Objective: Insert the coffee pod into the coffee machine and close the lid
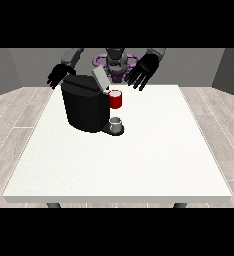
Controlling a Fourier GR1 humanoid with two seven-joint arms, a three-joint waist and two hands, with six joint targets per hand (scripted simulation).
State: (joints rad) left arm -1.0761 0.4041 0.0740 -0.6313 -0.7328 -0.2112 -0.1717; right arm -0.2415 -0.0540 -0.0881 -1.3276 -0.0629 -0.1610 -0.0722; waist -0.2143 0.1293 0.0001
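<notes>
Both hands, at the view's left (60, 75) and right (143, 70), hover open behind the coffee machine (84, 105), lid (100, 78) raised; closing it likely comes next.

Not much of the robot (116, 62) is seen from across the table, tbh. The torso is dark grey, with a lighter grey block at the top middle. A purple ring or loop is seen around the torso, showing at both sides of it. The upper arms are done in light grey, kind of boxy and segmented, with darker bands where the sections meet. Both hands are plain black: the hand at the view's right (142, 73) looks big and broad, the hand at the view's left (59, 75) smaller and slimmer. No markings, screws or cables can be made out. The head can't really be told apart from the chest.
</notes>
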